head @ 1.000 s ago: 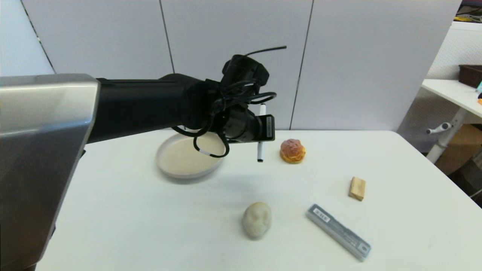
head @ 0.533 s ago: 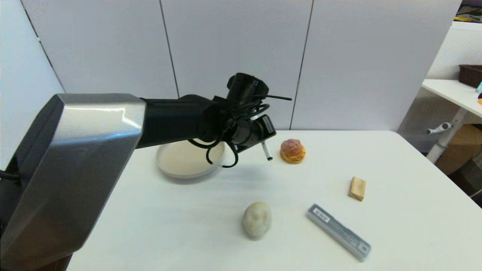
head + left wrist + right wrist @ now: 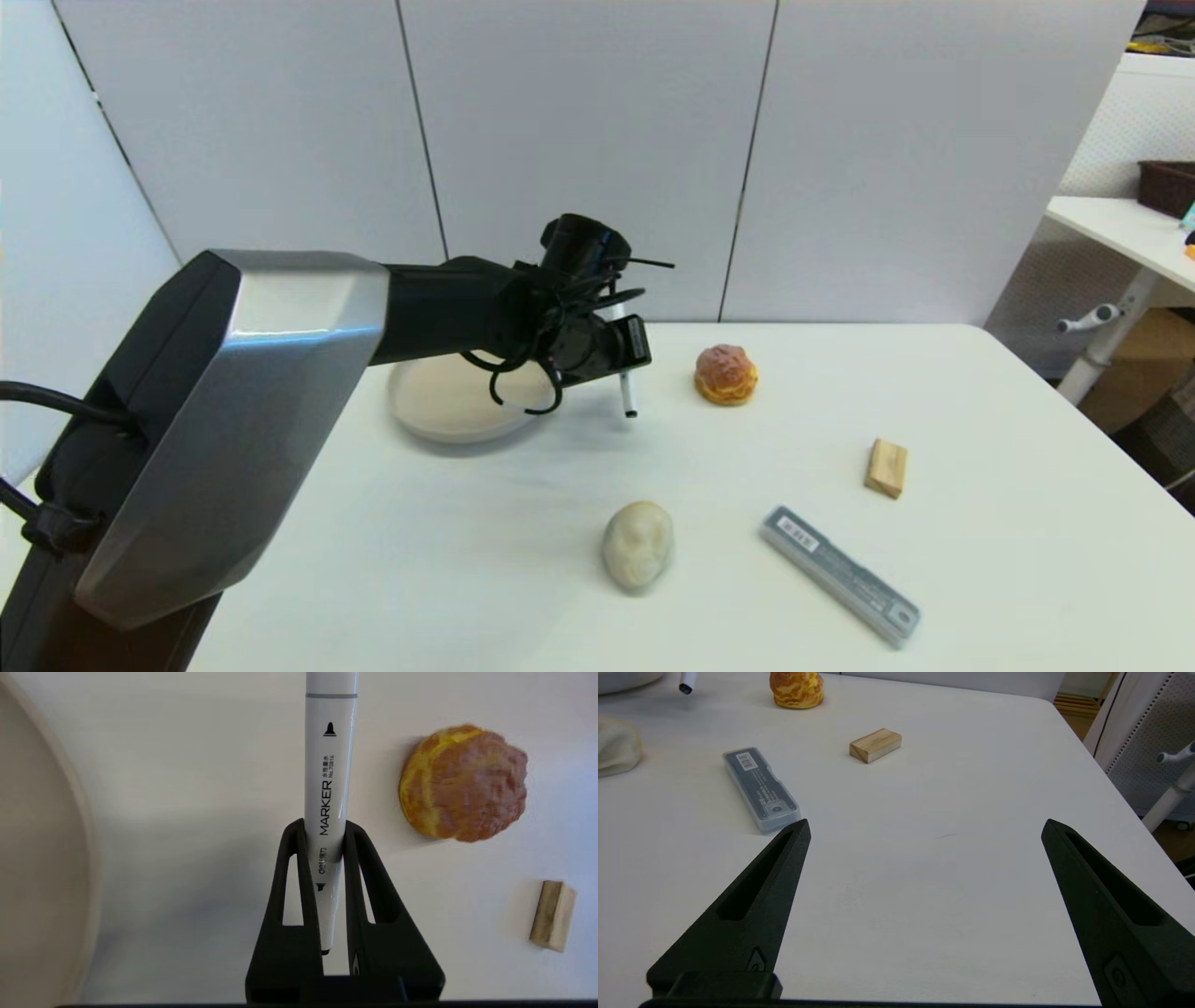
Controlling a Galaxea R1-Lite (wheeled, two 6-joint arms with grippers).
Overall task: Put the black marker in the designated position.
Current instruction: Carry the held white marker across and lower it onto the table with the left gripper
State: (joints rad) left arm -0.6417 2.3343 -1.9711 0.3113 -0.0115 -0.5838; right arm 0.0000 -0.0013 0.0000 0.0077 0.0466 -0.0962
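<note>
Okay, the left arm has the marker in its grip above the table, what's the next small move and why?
Probably lower it. The left gripper is shut on the black marker, which hangs nearly upright over bare table between the plate and the cream puff, its lower tip apparently just above the surface. Opening now would likely topple it. The right gripper sits open, idle.

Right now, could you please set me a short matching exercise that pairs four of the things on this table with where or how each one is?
Things:
1. black marker
2. cream puff
3. wooden block
4. lead case

States:
A. lying flat at the table's near right
B. clamped between the left gripper's fingers
C. small, tan, lying right of the cream puff
D. golden brown, resting just right of the marker

Pairs: 1-B, 2-D, 3-C, 4-A
</note>
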